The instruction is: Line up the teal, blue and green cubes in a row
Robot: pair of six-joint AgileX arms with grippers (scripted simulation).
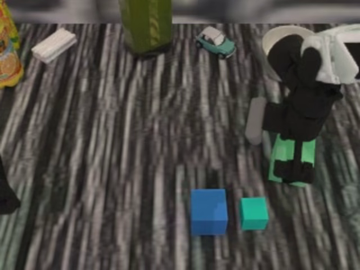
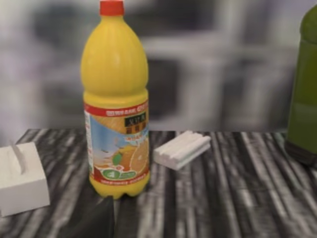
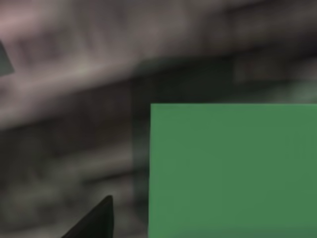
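The green cube (image 1: pixel 292 157) sits at the table's right, sides nearly square to the table's edges, directly under the right gripper (image 1: pixel 295 169); whether its fingers grip the cube I cannot tell. The teal cube (image 1: pixel 253 213) and blue cube (image 1: pixel 208 211) stand side by side nearer centre. The left arm (image 1: pixel 5 194) rests at the left edge.

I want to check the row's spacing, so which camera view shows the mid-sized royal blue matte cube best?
The top view: the royal blue matte cube shows whole there, on the striped table beside the small teal matte cube. The left wrist view and the right wrist view show nothing of it.
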